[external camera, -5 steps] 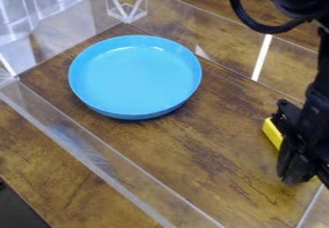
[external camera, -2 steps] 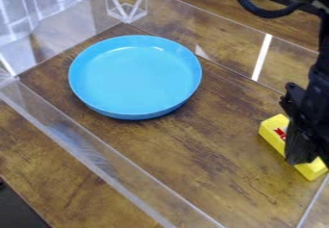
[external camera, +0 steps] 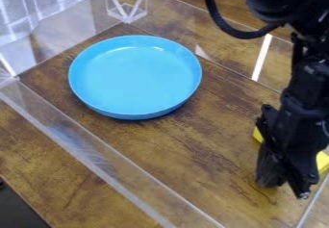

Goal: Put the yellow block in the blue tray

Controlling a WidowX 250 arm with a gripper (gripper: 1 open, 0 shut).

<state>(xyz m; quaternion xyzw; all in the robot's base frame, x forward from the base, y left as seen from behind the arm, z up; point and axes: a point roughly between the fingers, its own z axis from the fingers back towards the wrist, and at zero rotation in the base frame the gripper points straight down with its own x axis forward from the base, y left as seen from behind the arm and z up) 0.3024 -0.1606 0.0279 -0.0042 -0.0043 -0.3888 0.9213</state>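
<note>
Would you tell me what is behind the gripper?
Part of the yellow block shows behind the gripper, resting on the table; the block's middle is covered.

single camera view, from above at a slant, facing down, fairly near (table-edge close)

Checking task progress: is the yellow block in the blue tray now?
No, the yellow block sits on the table by the gripper.
</note>
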